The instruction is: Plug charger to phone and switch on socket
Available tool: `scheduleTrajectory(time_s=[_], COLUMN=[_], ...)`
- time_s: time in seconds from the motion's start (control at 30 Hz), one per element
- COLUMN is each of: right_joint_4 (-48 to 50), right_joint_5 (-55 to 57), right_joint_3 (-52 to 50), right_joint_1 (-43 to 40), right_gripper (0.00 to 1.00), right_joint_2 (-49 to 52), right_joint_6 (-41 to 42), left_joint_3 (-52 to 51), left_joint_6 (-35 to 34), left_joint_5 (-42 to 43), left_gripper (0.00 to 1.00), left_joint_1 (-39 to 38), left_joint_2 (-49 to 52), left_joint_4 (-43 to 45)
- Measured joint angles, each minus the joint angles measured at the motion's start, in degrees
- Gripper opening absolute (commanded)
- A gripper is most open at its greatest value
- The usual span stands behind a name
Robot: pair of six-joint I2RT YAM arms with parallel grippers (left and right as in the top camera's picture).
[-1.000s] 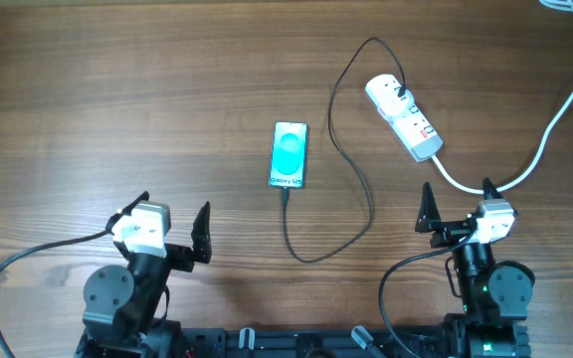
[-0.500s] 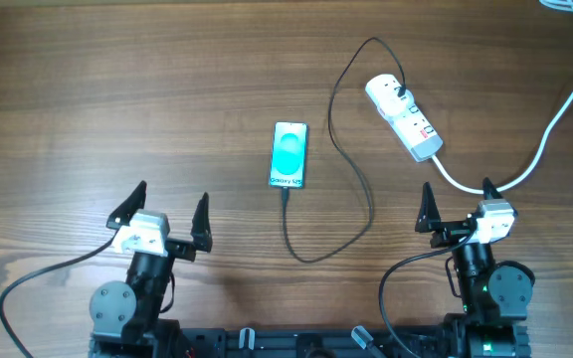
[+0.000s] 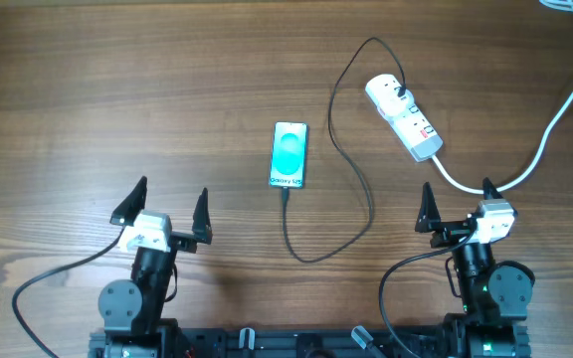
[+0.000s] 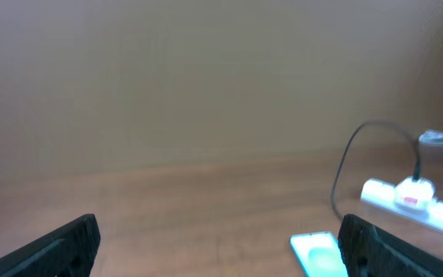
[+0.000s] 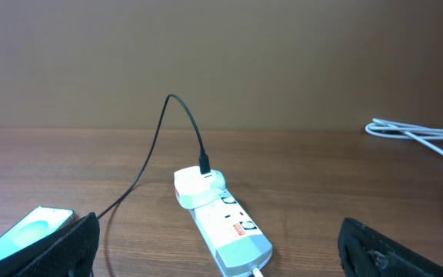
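Wood-grain table (image 3: 117, 80) carries a flat rectangular phone (image 3: 288, 154), cyan screen glowing, at centre; the thin black charger (image 3: 351, 164) loops from its near end to the oblong white socket (image 3: 404, 119) at right, which trails a thick white cord (image 3: 555, 119). Left gripper (image 3: 171, 191) and right gripper (image 3: 457, 189) hang near the front edge, pincers spread wide, empty.

A wooden table (image 3: 107, 80) with dark brown grain running left to right fills the overhead view. Behind its far edge in the wrist views stands what seems a plain tan wall (image 5: 298, 54), blurred in the left one.
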Motion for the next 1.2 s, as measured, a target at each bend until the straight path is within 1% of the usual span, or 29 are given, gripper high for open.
scheduleTrajectory(time_s=[0.13,0.23,0.33,0.47,0.77,0.9,1.07,1.2], right_joint_4=[0.0,0.0,0.0,0.0,0.0,0.0,0.0,0.0], right_joint_5=[0.0,0.0,0.0,0.0,0.0,0.0,0.0,0.0], right_joint_3=[0.0,0.0,0.0,0.0,0.0,0.0,0.0,0.0], right_joint_1=[0.0,0.0,0.0,0.0,0.0,0.0,0.0,0.0], right_gripper=[1.0,1.0,1.0,1.0,1.0,1.0,1.0,1.0], right_joint_2=[0.0,0.0,0.0,0.0,0.0,0.0,0.0,0.0], right_joint_6=[0.0,0.0,0.0,0.0,0.0,0.0,0.0,0.0], left_joint_3=[-0.3,-0.3,-0.3,-0.3,-0.3,-0.3,-0.3,-0.3], left_joint_6=[-0.1,-0.5,-4.1,-5.5,-4.5,-2.9,-2.6,-2.6], left_joint_5=[0.0,-0.3,-1.9,-2.4,-2.5,-4.1,-6.2,-6.3], left_gripper=[1.0,1.0,1.0,1.0,1.0,1.0,1.0,1.0], left_joint_1=[1.5,1.5,1.5,1.5,1.5,1.5,1.5,1.5], left_joint_2=[0.0,0.0,0.0,0.0,0.0,0.0,0.0,0.0], left_joint_4=[-8.7,-8.9,-9.2,-9.2,-9.3,-9.4,-9.6,-9.6])
